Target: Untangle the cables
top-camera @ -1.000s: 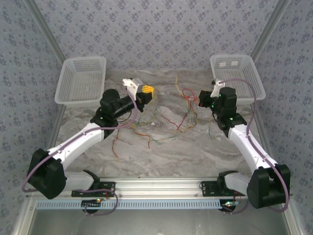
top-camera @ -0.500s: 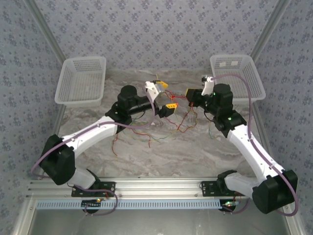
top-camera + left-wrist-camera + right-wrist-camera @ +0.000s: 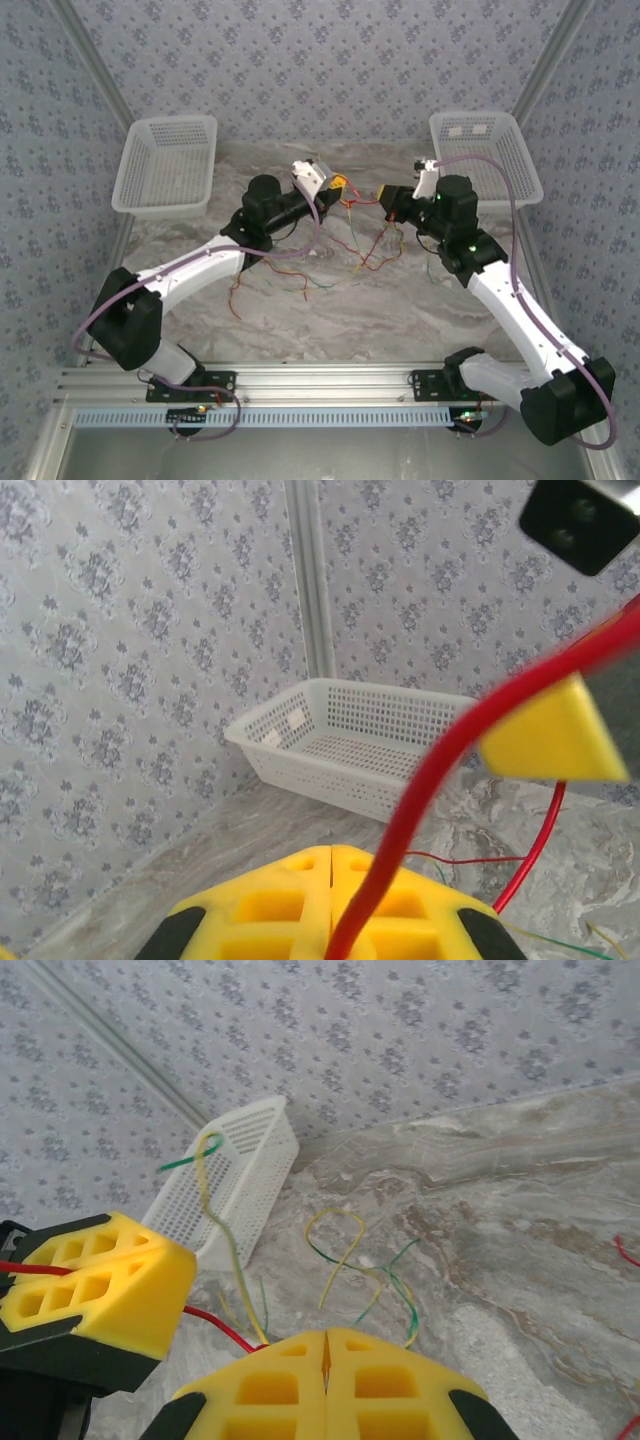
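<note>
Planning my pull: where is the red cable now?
The red cable spans the gap between the left claw and the right claw, at the far middle of the table in the top view.

Mid-table, the left gripper (image 3: 338,186) has swung right from its spot near the left basket (image 3: 140,190) a second ago, its arm now stretched further across the marble. Its jaws, spread wide half a second ago, are now pressed together on a red cable (image 3: 440,770). The right gripper (image 3: 389,198) has slid left, away from the right basket (image 3: 520,170), with its arm reaching further out from its base. The two grippers, well apart a second ago, now sit near each other, and the red cable runs between them, pinched at both ends.
</note>
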